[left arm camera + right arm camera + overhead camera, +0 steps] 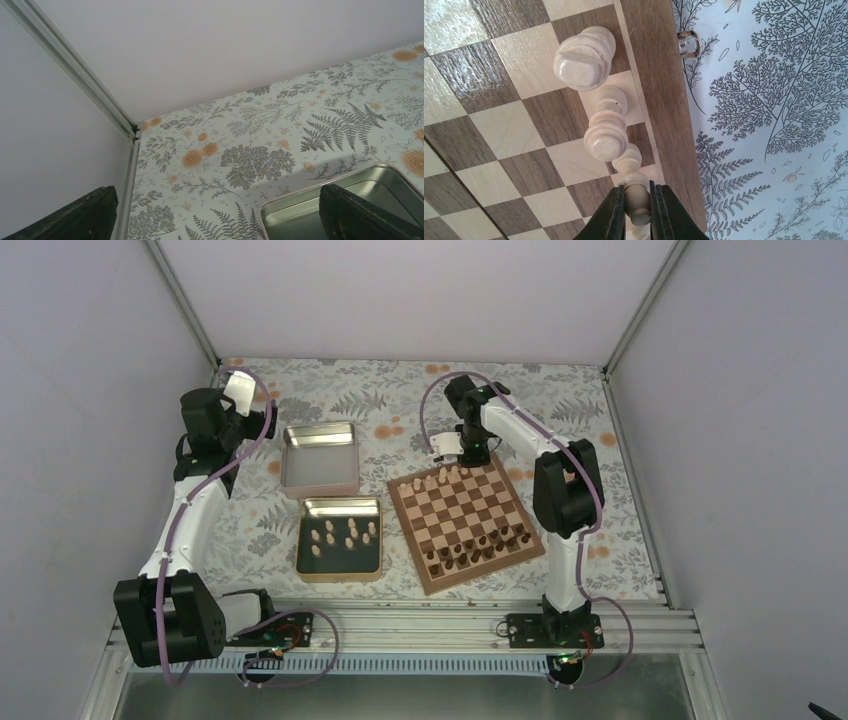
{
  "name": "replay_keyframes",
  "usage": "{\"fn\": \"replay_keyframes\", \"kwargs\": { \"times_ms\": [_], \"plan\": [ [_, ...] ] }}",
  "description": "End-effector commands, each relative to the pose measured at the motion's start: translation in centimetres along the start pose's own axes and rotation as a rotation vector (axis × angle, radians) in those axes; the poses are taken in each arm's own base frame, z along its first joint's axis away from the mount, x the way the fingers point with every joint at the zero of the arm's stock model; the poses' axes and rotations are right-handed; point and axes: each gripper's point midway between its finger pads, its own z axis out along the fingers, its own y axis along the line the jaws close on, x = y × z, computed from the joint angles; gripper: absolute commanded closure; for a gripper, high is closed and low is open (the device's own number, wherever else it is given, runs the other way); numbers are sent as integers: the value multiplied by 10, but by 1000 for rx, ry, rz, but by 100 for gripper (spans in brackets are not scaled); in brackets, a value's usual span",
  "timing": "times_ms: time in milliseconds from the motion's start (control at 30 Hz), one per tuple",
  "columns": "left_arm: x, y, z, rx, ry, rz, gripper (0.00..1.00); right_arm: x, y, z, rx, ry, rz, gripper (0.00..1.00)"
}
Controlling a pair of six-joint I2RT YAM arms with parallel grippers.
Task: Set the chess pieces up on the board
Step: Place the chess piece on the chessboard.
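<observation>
The chessboard (467,522) lies tilted right of centre, with dark chessmen along its near edge. A few pale chess pieces (440,480) stand along its far edge. Several more pale pieces (345,534) lie in the near tin (306,556). My right gripper (463,455) hangs over the board's far edge. In the right wrist view it (638,207) is shut on a pale piece (637,195) at the back row beside the border (659,90), with other pale pieces (584,57) in line beyond. My left gripper (240,390) is open and empty over the far left corner; its fingers (357,215) show wide apart.
An empty square tin (320,458) sits behind the near tin; its corner shows in the left wrist view (310,212). The enclosure walls and metal corner post (75,75) stand close to the left gripper. The floral table cover (400,400) spreads around the board.
</observation>
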Motion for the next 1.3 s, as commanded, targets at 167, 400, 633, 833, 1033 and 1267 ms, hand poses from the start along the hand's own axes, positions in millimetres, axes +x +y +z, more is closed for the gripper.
{"fn": "replay_keyframes", "kwargs": {
  "times_ms": [167,400,633,833,1033,1267],
  "plan": [
    [-7,2,-1,2,-18,3,0,1,5,17,-35,32,11,92],
    [-7,3,-2,-2,-20,3,0,0,3,17,-29,30,12,91],
    [-7,3,-2,-3,-20,3,0,1,1,15,-18,34,11,86],
    [-8,3,-2,-5,-23,3,0,-1,-4,9,5,22,12,83],
    [-8,4,-3,-7,-24,4,0,-3,-4,4,2,12,13,82],
    [-9,3,-4,-5,-26,4,0,-4,-4,-4,-1,1,14,80]
  ]
}}
